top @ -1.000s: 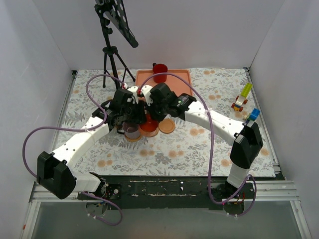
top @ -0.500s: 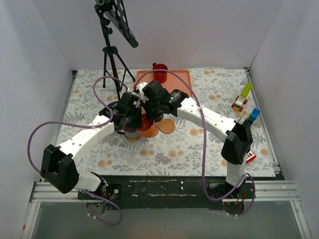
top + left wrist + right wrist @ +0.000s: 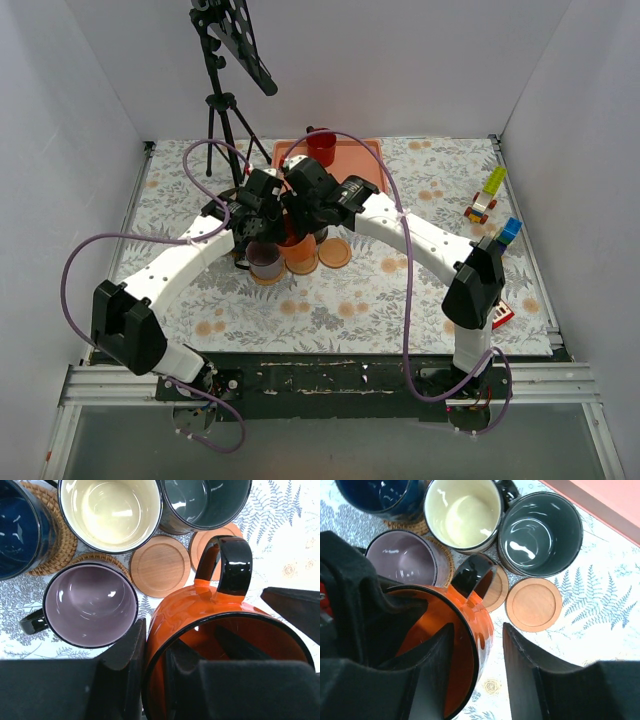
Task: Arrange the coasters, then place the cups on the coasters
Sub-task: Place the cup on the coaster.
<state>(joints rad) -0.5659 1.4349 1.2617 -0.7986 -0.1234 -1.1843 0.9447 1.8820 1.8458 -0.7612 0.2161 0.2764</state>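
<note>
Now my left gripper point(image 3: 156, 640) is clenched on the rim of the orange cup point(image 3: 200, 615), near the middle of the tabletop point(image 3: 400, 290) beside the lilac cup point(image 3: 90, 605). My right gripper point(image 3: 477, 630) stands released (one finger inside the cup). I should lift right straight out, then lower the cup centred on the bare wooden coaster point(image 3: 160, 566).

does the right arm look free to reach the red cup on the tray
Probably yes. The right claw is open and holds nothing, though it straddles the rim of the orange cup gripped by the left claw, so it must lift clear. The red cup stands alone on the tray behind.
</note>
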